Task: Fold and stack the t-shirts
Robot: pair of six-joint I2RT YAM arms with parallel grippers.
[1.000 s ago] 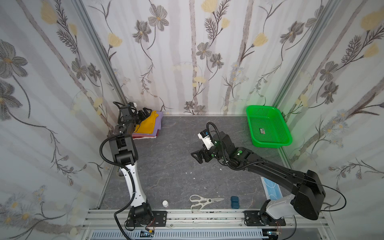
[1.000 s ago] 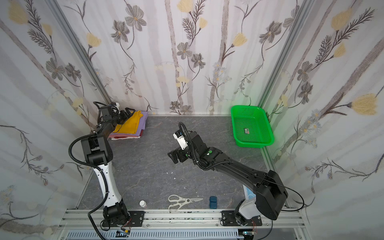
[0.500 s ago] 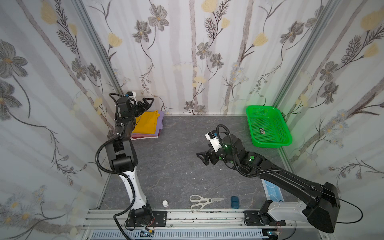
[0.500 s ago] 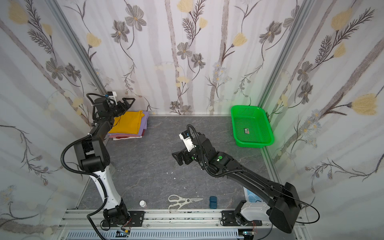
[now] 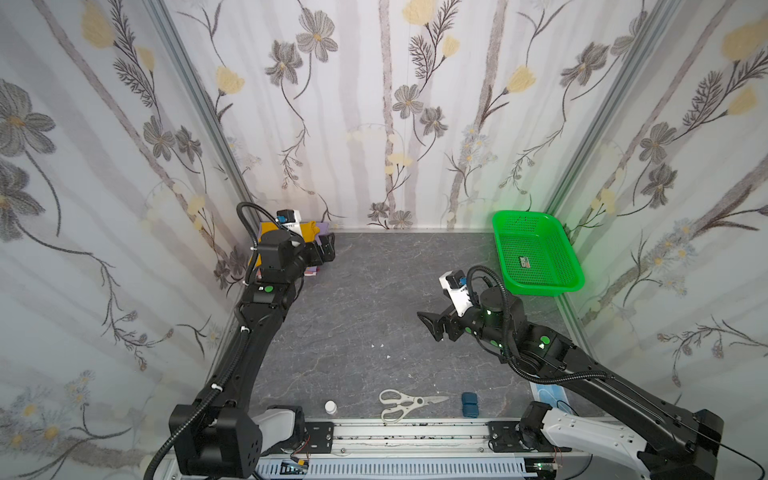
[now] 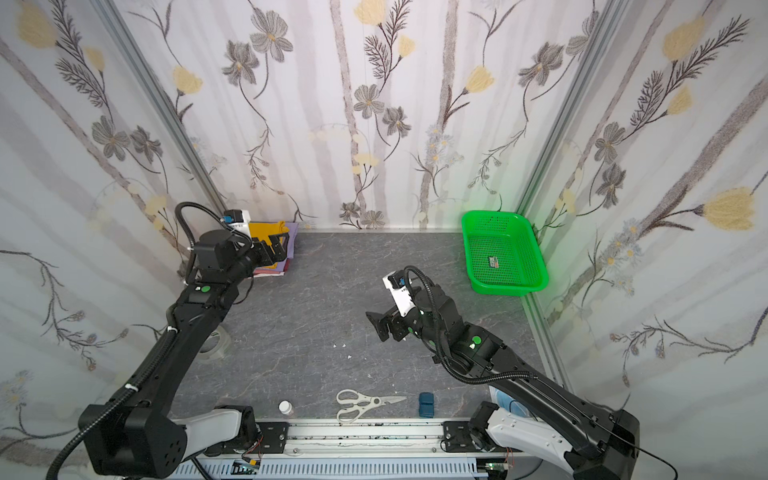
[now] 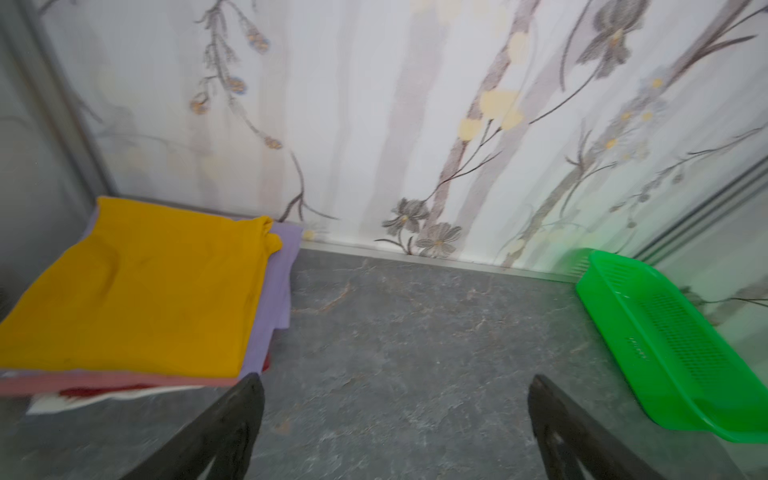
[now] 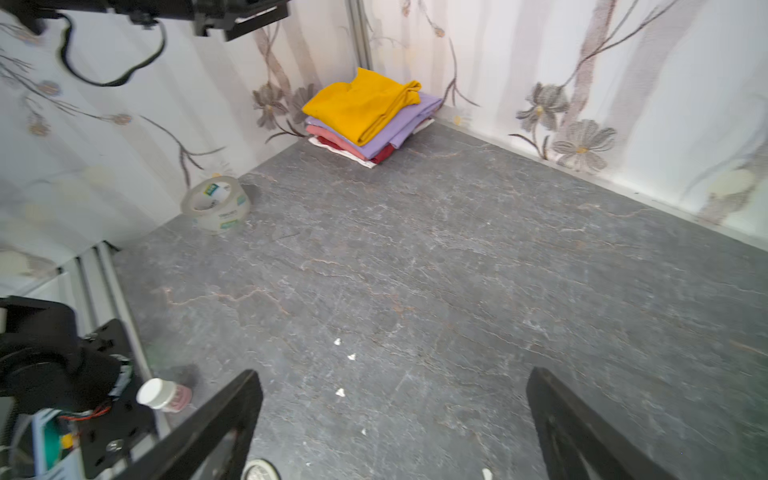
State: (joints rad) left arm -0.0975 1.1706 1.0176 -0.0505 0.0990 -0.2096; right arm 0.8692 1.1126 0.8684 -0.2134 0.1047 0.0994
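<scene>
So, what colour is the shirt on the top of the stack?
Mustard yellow. The top t-shirt shows best in the left wrist view.

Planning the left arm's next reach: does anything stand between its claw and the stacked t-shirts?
Nothing visible does. The open left claw hangs well above the table, only open air between it and the stacked t-shirts.
</scene>
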